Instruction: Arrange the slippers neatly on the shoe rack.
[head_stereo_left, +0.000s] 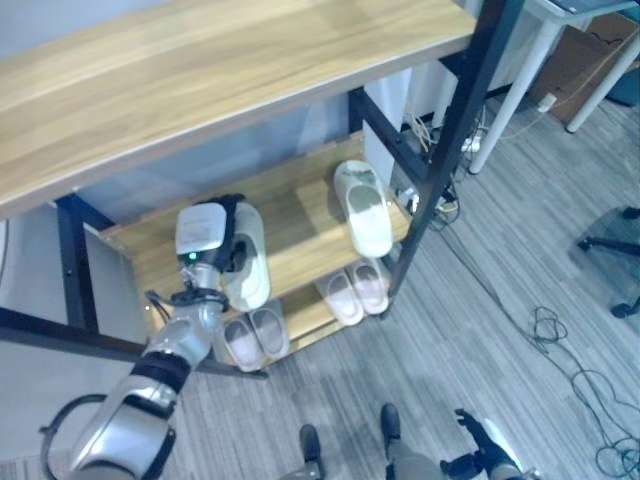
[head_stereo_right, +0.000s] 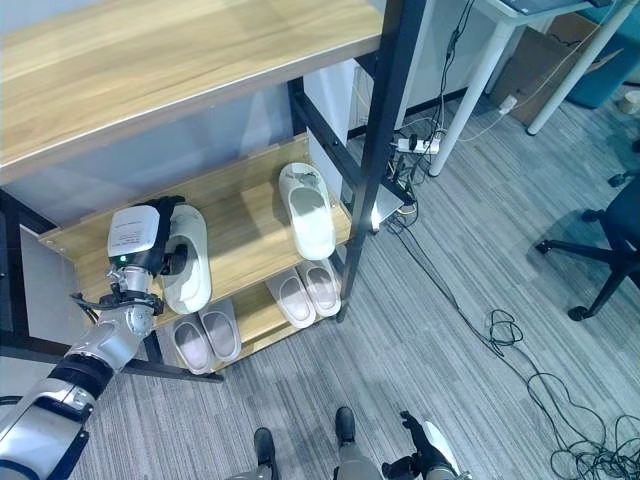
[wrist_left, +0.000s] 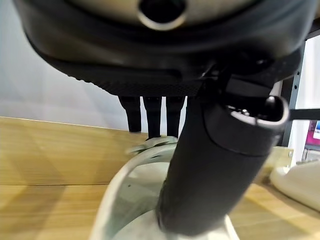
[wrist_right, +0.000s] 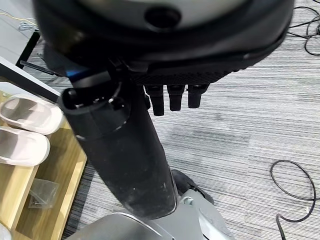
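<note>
Left hand (head_stereo_left: 222, 243) closing on lengthwise slipper (head_stereo_left: 250, 262)

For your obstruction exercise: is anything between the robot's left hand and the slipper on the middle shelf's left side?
Nothing visible. The left hand is already on the white slipper, thumb and fingers closing round its edge, on the middle shelf.

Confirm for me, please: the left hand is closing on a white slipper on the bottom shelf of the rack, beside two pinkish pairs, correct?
Not quite. The left hand is closing on the white slipper on the middle shelf, as the right eye view shows. The two pinkish pairs sit on the bottom shelf below it.
</note>
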